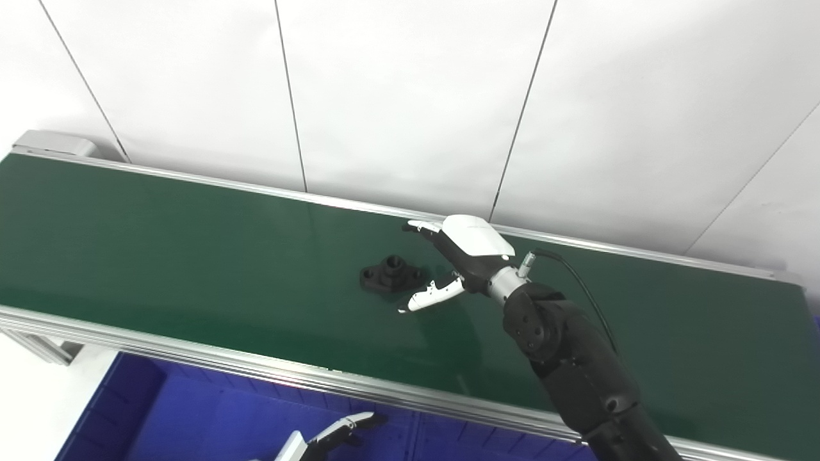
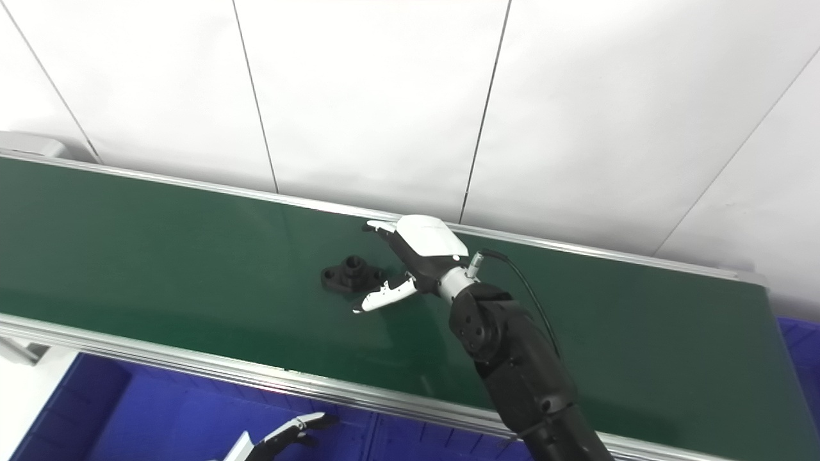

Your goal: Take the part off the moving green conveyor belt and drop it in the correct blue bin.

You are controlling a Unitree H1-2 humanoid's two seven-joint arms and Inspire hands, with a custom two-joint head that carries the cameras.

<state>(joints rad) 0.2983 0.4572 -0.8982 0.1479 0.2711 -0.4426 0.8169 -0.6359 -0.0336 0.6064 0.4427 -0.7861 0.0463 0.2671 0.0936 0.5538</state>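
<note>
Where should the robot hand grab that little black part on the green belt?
Probably around the raised round hub in the middle of the black part. The part lies flat on the green belt, its low ears sticking out sideways and hard to pinch. The right robot hand is open just to its right, so coming from that side, thumb in front and fingers behind, looks easiest.

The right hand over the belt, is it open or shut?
Open. The right hand has thumb and fingers spread beside the black part, holding nothing.

Black part [image 1: 389, 273], green belt [image 1: 160, 250], blue bin [image 1: 192, 416]
</note>
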